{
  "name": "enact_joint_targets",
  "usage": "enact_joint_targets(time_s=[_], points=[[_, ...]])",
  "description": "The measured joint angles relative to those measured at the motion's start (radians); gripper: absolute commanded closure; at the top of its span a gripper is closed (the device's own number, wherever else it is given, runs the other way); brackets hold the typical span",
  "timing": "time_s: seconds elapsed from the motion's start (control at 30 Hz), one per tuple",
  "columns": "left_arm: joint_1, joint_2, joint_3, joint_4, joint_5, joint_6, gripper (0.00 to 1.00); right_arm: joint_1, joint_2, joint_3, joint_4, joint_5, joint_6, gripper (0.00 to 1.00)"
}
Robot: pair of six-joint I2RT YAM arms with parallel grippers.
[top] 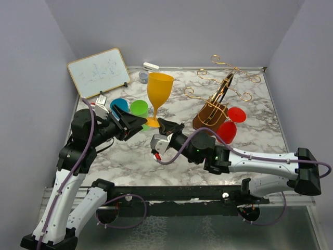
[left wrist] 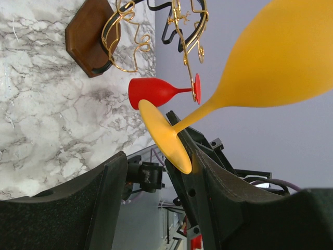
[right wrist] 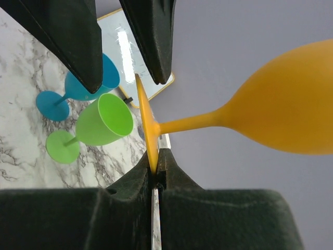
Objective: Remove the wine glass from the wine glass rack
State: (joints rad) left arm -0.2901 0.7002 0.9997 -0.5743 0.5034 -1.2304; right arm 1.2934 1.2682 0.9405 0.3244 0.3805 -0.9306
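A yellow wine glass [top: 159, 89] stands upright in the air left of the gold wire rack [top: 223, 86], which leans on its brown base [top: 208, 117]. My right gripper [top: 159, 125] is shut on the rim of the glass's foot [right wrist: 151, 130]; in the right wrist view the fingers [right wrist: 156, 174] pinch it. My left gripper [top: 138, 125] is open, its jaws standing either side of the same foot [left wrist: 164, 138] in the left wrist view [left wrist: 156, 172]. A red wine glass [top: 227, 131] hangs on the rack; it also shows in the left wrist view [left wrist: 156, 91].
A green glass [top: 139, 108] and a blue glass [top: 119, 105] stand on the marble table [top: 250, 135] behind my left gripper. A whiteboard [top: 99, 72] leans at the back left. Small grey and white items [top: 143, 77] sit near the back wall.
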Motion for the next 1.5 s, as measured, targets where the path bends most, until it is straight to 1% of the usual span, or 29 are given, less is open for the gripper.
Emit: enact_joint_targets(time_s=[0.23,0.33,0.4,0.43,0.5,0.53,0.6,0.63,0.7,0.77,0.8,0.97,1.07,1.17,1.23,1.27,1.37,1.43,1.5], points=[[0.000,-0.014,-0.075,0.089,0.028,-0.056,0.54,0.024,0.000,-0.021,0.055,0.012,-0.029,0.99],[0.000,-0.024,-0.109,0.132,0.039,-0.086,0.62,0.033,0.003,-0.026,0.060,0.016,-0.033,0.99],[0.000,-0.032,-0.129,0.150,0.041,-0.097,0.69,0.040,0.007,-0.029,0.061,0.016,-0.032,0.99],[0.000,-0.035,-0.137,0.160,0.043,-0.104,0.76,0.043,0.010,-0.030,0.061,0.015,-0.032,0.99],[0.000,-0.045,-0.154,0.183,0.047,-0.116,0.94,0.050,0.016,-0.030,0.060,0.015,-0.031,0.98],[0.000,-0.050,-0.161,0.188,0.046,-0.123,1.00,0.052,0.019,-0.030,0.058,0.016,-0.031,0.97],[0.002,-0.057,-0.171,0.197,0.045,-0.148,1.00,0.055,0.022,-0.031,0.051,0.017,-0.035,0.92],[0.003,-0.060,-0.174,0.201,0.044,-0.159,1.00,0.056,0.023,-0.031,0.041,0.017,-0.035,0.88],[0.003,-0.066,-0.185,0.204,0.045,-0.171,1.00,0.060,0.023,-0.031,0.027,0.019,-0.029,0.72],[0.003,-0.074,-0.198,0.209,0.045,-0.169,1.00,0.061,0.023,-0.031,0.002,0.019,-0.003,0.62],[0.002,-0.081,-0.203,0.209,0.045,-0.160,1.00,0.061,0.023,-0.031,-0.016,0.019,0.014,0.60],[-0.002,-0.166,-0.230,0.167,-0.002,-0.101,1.00,0.063,-0.025,-0.031,-0.135,0.010,0.119,0.59],[-0.002,-0.257,-0.254,0.090,-0.085,-0.066,1.00,0.063,-0.106,-0.023,-0.235,-0.005,0.195,0.59],[-0.002,-0.387,-0.277,0.000,-0.185,-0.058,1.00,0.063,-0.183,0.015,-0.345,-0.027,0.270,0.59],[-0.002,-0.470,-0.290,-0.052,-0.255,-0.059,1.00,0.063,-0.220,0.050,-0.436,-0.039,0.333,0.59],[-0.002,-0.507,-0.297,-0.077,-0.285,-0.061,1.00,0.063,-0.237,0.071,-0.444,-0.040,0.339,0.59],[-0.002,-0.633,-0.323,-0.170,-0.380,-0.073,1.00,0.063,-0.255,0.154,-0.549,-0.053,0.411,0.59],[-0.002,-0.681,-0.329,-0.234,-0.428,-0.077,1.00,0.063,-0.251,0.217,-0.603,-0.054,0.451,0.59],[-0.002,-0.694,-0.325,-0.282,-0.463,-0.074,1.00,0.062,-0.235,0.288,-0.651,-0.053,0.485,0.57]])
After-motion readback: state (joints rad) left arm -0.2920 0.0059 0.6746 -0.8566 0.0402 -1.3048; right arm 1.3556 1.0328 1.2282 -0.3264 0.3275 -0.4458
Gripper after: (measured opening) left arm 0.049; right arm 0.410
